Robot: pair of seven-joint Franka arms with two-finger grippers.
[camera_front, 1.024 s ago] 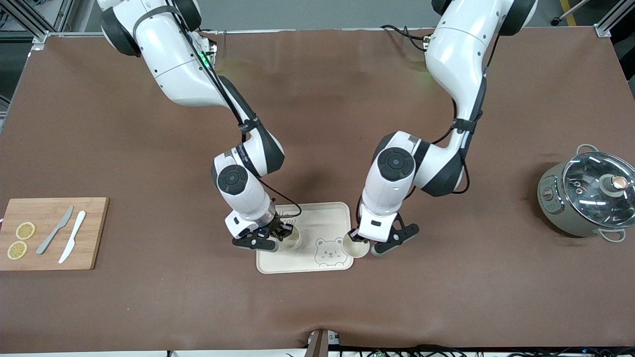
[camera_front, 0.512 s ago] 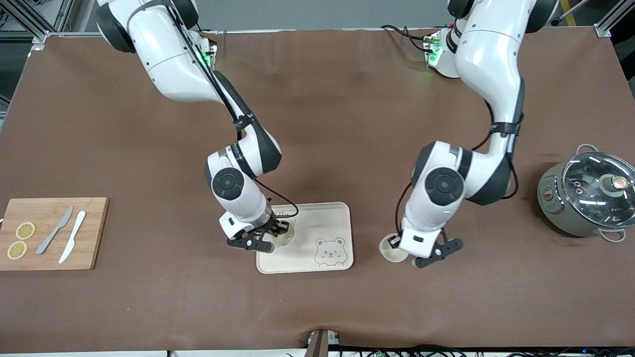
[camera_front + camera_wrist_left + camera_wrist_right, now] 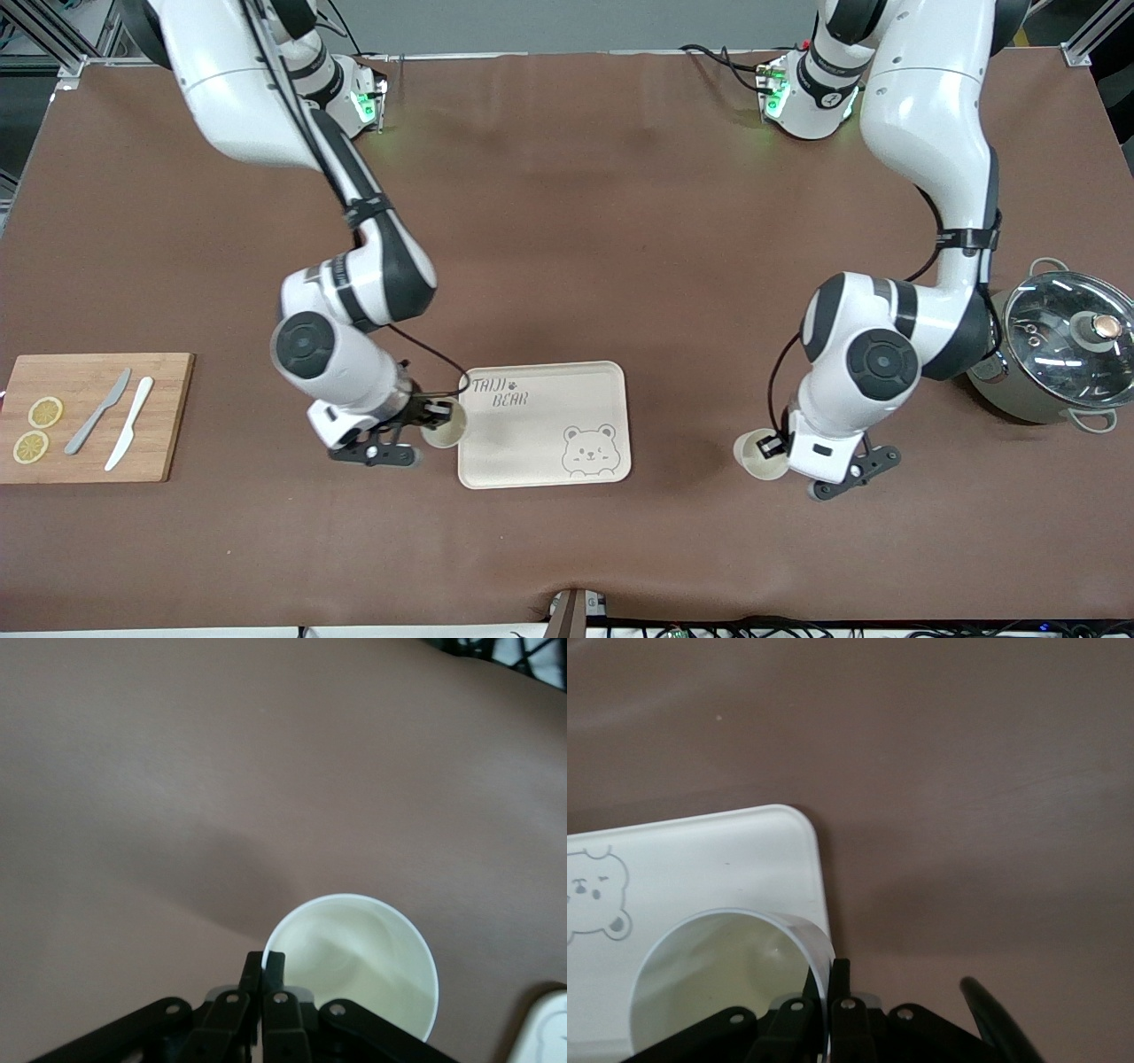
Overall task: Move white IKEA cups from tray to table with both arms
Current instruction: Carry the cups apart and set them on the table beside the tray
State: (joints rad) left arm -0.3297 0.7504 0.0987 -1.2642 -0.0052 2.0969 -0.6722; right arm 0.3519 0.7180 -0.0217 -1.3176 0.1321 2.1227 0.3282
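Two white IKEA cups show. My right gripper [image 3: 431, 414] is shut on the rim of one cup [image 3: 443, 425], holding it over the table just off the bear tray's [image 3: 549, 443] edge toward the right arm's end. In the right wrist view the gripper [image 3: 829, 979] pinches the cup's [image 3: 718, 983] wall, one finger inside and one outside. My left gripper [image 3: 774, 446] is shut on the rim of the other cup [image 3: 758, 455], over bare table between the tray and the pot. The left wrist view shows the gripper [image 3: 264, 962] pinching that cup [image 3: 354, 961].
A grey-green pot with a glass lid [image 3: 1054, 350] stands toward the left arm's end, close to the left arm's elbow. A wooden board [image 3: 89, 447] with two lemon slices and two knives lies toward the right arm's end. The tray's corner shows in the left wrist view [image 3: 545, 1032].
Both arms have swung apart with their cups: the right cup went from on the tray to just off its edge, the left cup from the tray's edge toward the pot.
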